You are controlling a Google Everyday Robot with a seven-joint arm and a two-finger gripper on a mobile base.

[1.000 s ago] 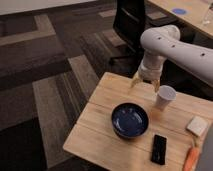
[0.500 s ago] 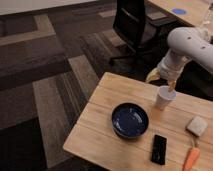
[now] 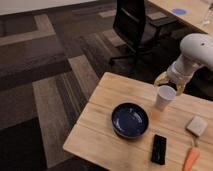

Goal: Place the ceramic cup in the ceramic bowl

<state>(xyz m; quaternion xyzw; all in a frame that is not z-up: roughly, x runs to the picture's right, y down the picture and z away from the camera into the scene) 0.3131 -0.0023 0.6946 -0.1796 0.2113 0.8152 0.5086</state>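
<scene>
The ceramic cup (image 3: 164, 97), small, white and tapered, stands upright on the wooden table (image 3: 102, 132). To its lower left sits the ceramic bowl (image 3: 130, 120), wide, round, dark navy and holding nothing. My gripper (image 3: 169, 83) hangs from the white arm (image 3: 196, 50) right behind and above the cup's rim. It is open, with its yellowish fingers (image 3: 161, 78) spread on either side of the cup's top. The cup is not lifted.
A black phone (image 3: 159, 149) lies in front of the bowl. An orange carrot (image 3: 190, 160) and a flat white block (image 3: 196, 126) lie at the right. A black office chair (image 3: 134, 25) stands behind the table, with striped carpet to the left.
The arm has swung right, from the cup's left side to just over its rim. Cup and bowl have stayed in place on the table.
</scene>
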